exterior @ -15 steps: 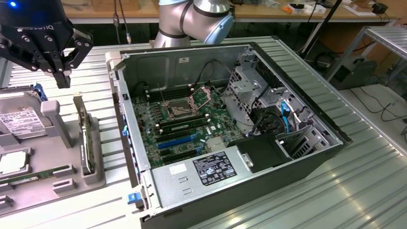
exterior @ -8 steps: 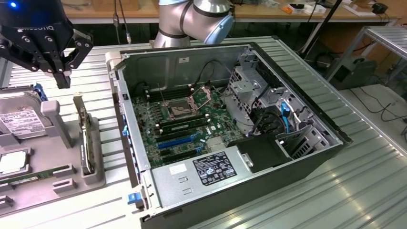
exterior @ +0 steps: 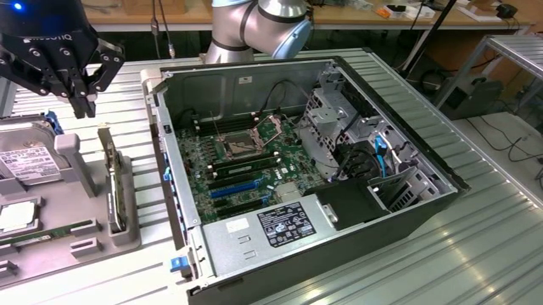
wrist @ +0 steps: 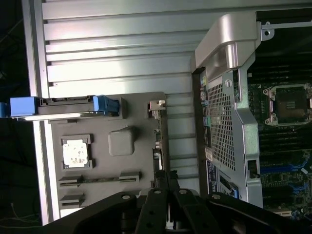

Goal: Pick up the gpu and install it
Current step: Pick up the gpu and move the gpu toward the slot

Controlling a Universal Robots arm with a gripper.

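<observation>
The gpu is a thin dark card standing on its long edge in a slot of the grey holder tray, at the exterior view's left, beside the open computer case. My gripper hangs in the air above the card's middle, fingers pointing down. It is shut, with the fingers pressed together and nothing between them. In the wrist view the gpu shows edge-on just beyond the gripper, its silver bracket end farthest from the fingers.
The tray also holds a silver hard drive with blue clips, a processor chip and a memory stick. The case lies open with its motherboard exposed. All of it rests on a slatted metal table.
</observation>
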